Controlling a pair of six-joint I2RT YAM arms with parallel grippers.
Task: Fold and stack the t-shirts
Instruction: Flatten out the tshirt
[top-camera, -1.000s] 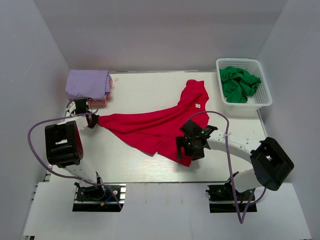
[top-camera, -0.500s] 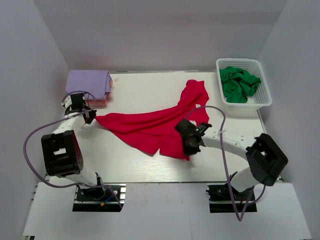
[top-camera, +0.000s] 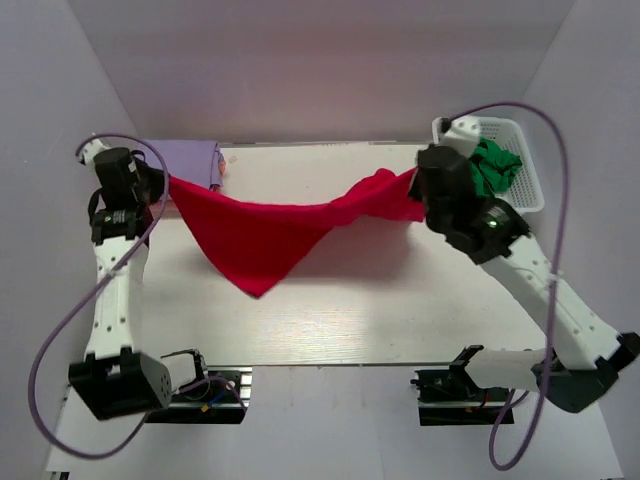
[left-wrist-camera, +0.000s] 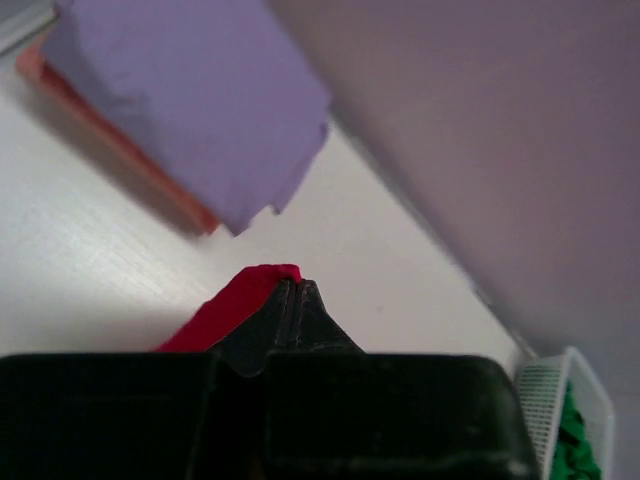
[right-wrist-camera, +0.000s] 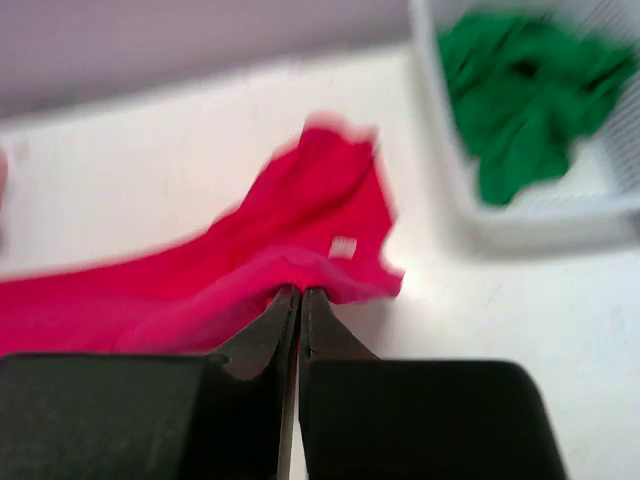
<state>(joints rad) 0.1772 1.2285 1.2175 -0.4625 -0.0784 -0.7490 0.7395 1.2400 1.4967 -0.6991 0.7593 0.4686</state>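
Note:
A bright red t-shirt hangs stretched above the table between both raised arms, its lowest point sagging toward the table's middle. My left gripper is shut on the red t-shirt at its left end. At the right end my right gripper is shut on the red t-shirt near the collar. A folded lavender t-shirt lies on a peach-orange one at the back left, seen too in the left wrist view as the lavender t-shirt. A green t-shirt lies crumpled in the basket.
A white lattice basket stands at the back right corner, right behind my right arm; the right wrist view shows the basket too. Grey walls close in the table on the left, back and right.
Both arms have risen and pulled apart, lifting the red t-shirt off the table and stretching it. The right gripper closed on the cloth.

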